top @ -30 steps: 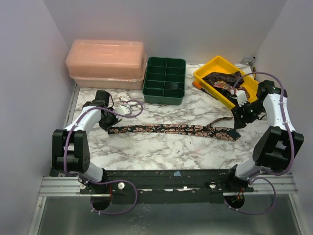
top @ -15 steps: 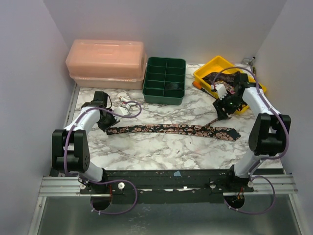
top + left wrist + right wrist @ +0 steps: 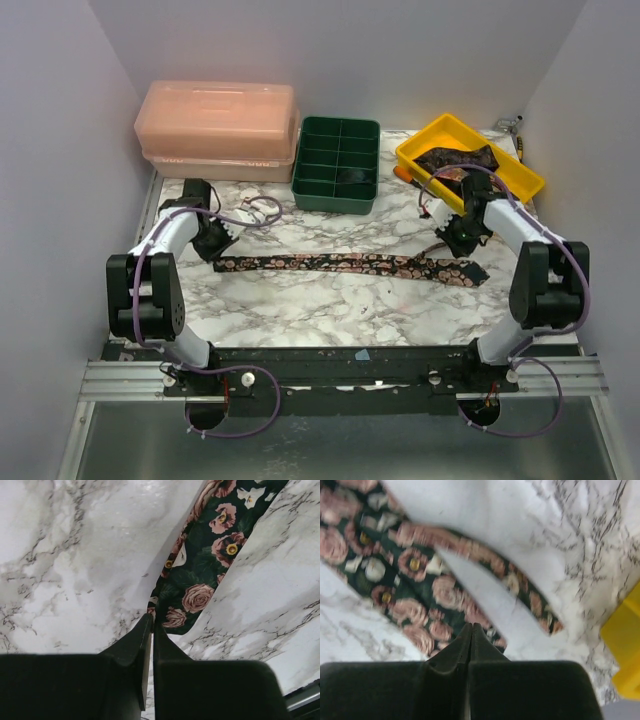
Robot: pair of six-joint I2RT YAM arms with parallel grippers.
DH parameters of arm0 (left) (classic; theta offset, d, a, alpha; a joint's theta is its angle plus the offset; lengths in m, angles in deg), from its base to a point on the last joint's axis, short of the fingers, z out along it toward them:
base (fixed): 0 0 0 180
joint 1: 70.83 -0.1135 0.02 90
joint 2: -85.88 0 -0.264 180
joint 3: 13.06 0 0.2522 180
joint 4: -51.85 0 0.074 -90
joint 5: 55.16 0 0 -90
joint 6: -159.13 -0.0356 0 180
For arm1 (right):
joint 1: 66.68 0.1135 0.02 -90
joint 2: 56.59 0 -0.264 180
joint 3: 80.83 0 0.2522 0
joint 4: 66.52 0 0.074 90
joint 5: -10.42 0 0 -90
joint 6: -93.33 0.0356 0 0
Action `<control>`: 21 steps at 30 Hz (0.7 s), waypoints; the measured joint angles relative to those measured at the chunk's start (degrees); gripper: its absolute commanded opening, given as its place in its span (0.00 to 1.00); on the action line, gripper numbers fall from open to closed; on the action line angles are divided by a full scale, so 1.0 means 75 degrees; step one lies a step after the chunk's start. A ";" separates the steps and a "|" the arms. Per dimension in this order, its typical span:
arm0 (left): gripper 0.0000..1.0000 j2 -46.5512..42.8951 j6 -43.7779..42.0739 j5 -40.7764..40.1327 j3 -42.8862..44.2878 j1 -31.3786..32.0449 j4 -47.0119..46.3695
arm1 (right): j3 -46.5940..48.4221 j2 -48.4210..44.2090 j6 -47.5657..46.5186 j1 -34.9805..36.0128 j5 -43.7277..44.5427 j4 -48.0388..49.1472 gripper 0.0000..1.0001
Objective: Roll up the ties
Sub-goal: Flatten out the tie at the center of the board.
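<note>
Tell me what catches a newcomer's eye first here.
A dark floral tie lies stretched flat across the middle of the marble table, with the left gripper at its left tip and the right gripper over its right end. Behind, a bright yellow bin holds more ties.

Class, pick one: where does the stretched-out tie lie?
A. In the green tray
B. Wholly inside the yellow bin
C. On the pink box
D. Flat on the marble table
D: the tie runs left to right across the table, outside every container.
</note>
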 measured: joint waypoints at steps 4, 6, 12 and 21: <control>0.35 0.0152 0.0032 0.0402 0.0562 -0.0417 0.0347 | -0.0592 -0.1253 -0.0259 -0.0003 0.0093 -0.0195 0.01; 0.50 0.0152 0.0038 0.0565 0.0743 -0.0487 0.0460 | -0.0752 -0.1821 -0.0347 -0.0003 0.0099 -0.0245 0.01; 0.69 0.0117 -0.0087 0.1064 0.0895 -0.0414 0.0720 | -0.1291 -0.2209 -0.0321 -0.0003 0.0093 -0.0423 0.23; 0.65 -0.0073 -0.0393 0.1113 0.0635 0.0440 0.0487 | -0.1096 -0.1973 0.0976 -0.0003 -0.0376 -0.0883 0.28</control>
